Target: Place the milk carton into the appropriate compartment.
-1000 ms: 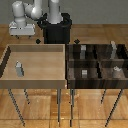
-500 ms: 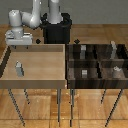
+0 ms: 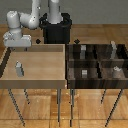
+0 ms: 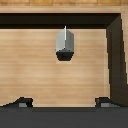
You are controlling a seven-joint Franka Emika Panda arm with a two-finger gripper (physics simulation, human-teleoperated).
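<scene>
The milk carton (image 3: pixel 18 69) is a small pale grey box with a peaked top. It stands upright on the floor of the light tan tray (image 3: pixel 42 65), near the exterior view's left. My gripper (image 3: pixel 16 47) hangs above and slightly behind it, open and holding nothing. In the wrist view the milk carton (image 4: pixel 65 43) sits centred ahead of the open gripper (image 4: pixel 64 102), and both dark fingertips (image 4: pixel 22 102) are apart from it. The dark brown striped bin (image 3: pixel 97 61) with its four compartments stands at the exterior view's right.
Each bin cell holds a grey item: a block (image 3: pixel 83 49), a taller slim block (image 3: pixel 114 48), a squat cube (image 3: pixel 85 73) and a small shape (image 3: pixel 116 71). The robot's black base (image 3: pixel 56 29) stands behind the tray. The tray's dark wall (image 4: pixel 114 55) shows in the wrist view.
The hand has come down toward the tray and drifted slightly to the exterior view's left, over the milk carton. The carton has not moved.
</scene>
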